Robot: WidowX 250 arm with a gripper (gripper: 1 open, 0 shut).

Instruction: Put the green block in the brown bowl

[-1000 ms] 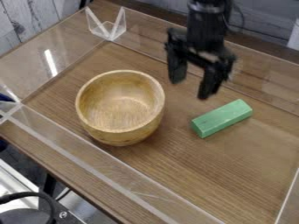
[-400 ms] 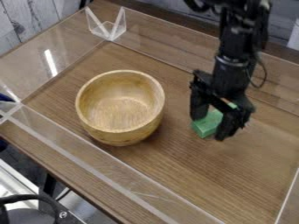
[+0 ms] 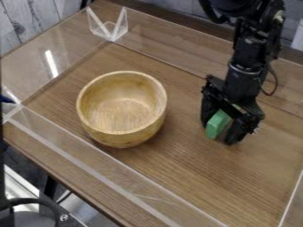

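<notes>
The green block [image 3: 217, 125] lies on the wooden table to the right of the brown bowl [image 3: 122, 108]. Only part of its green surface shows between the black fingers. My gripper [image 3: 229, 127] points straight down and stands open, low over the table, with one finger on each side of the block. Whether the fingers touch the block is hard to tell. The bowl is a round light-tan wooden one, empty, a short way left of the gripper.
Clear acrylic walls [image 3: 71, 146] fence the table along the left and front sides. A small clear plastic stand [image 3: 109, 24] sits at the far left corner. The black arm [image 3: 254, 35] rises from the gripper toward the upper right.
The gripper has come down and moved right toward the near side, from above the block to straddling it. The block has turned, and the bowl has not moved.
</notes>
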